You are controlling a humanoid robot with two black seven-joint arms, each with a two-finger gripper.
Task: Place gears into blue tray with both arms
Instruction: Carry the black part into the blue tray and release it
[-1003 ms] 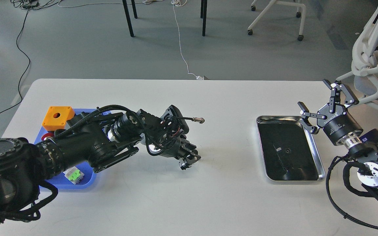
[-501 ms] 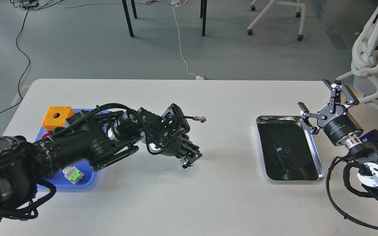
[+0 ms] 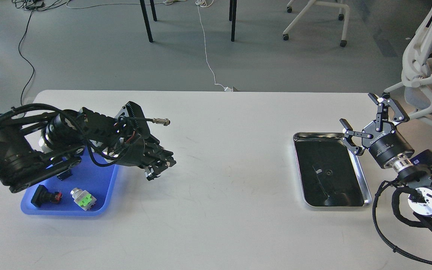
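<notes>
One gear (image 3: 328, 172) shows, a tiny dark toothed disc lying on the mirror floor of the steel tray (image 3: 366, 189) at the worktop's (image 3: 219, 210) right, hard to tell from reflections. Left pincer (image 3: 158, 169) hangs just right of the blue tray (image 3: 105, 180), too dark to tell its fingers apart or any load. Right pincer (image 3: 366, 118) stands spread apart above the steel tray's far right corner.

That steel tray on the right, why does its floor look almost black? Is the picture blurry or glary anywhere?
Head view: the steel tray has a mirror-like floor reflecting something dark, with only its rim catching light, so the small gear in it is hard to pick out. Head view: the picture is sharp overall, the white table is evenly lit, and soft shadows lie under the left gripper.
</notes>
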